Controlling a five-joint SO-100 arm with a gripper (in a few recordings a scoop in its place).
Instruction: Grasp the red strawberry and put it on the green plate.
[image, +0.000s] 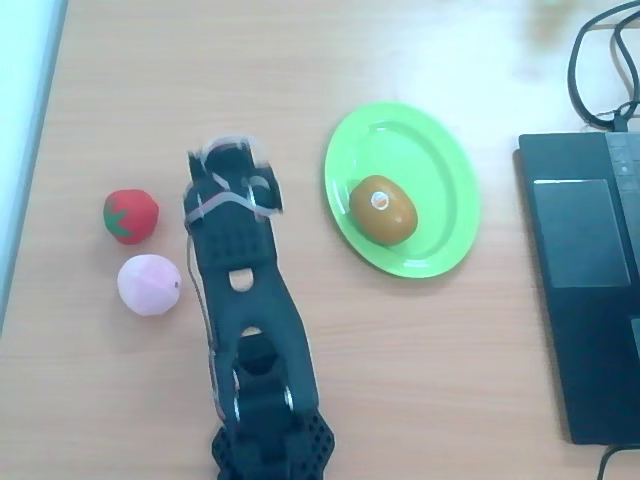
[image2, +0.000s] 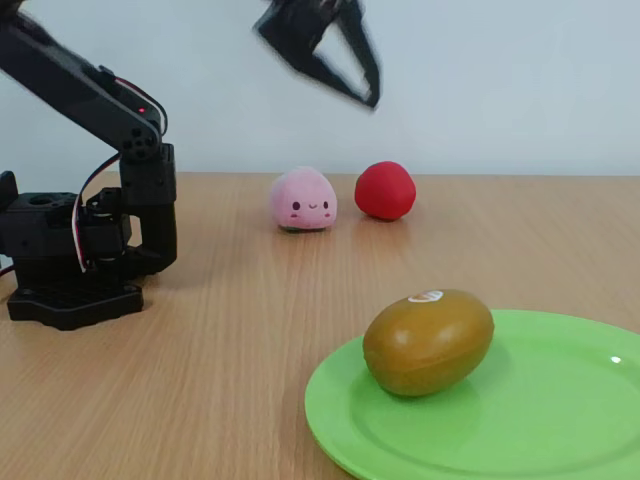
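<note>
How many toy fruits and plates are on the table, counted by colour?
Red: 1, the red strawberry
Pink: 1, the pink fruit
Brown-orange: 1, the oval fruit
Green: 1, the green plate
Total: 4

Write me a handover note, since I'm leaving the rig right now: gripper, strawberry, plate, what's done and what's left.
Gripper: raised above the table, blurred, holding nothing; whether open I cannot tell.
Red strawberry: on the table beside the pink fruit, untouched.
Green plate: holds only the brown fruit.
Done: nothing yet.
Left: grasp the strawberry, carry it over, set it on the plate.
</note>
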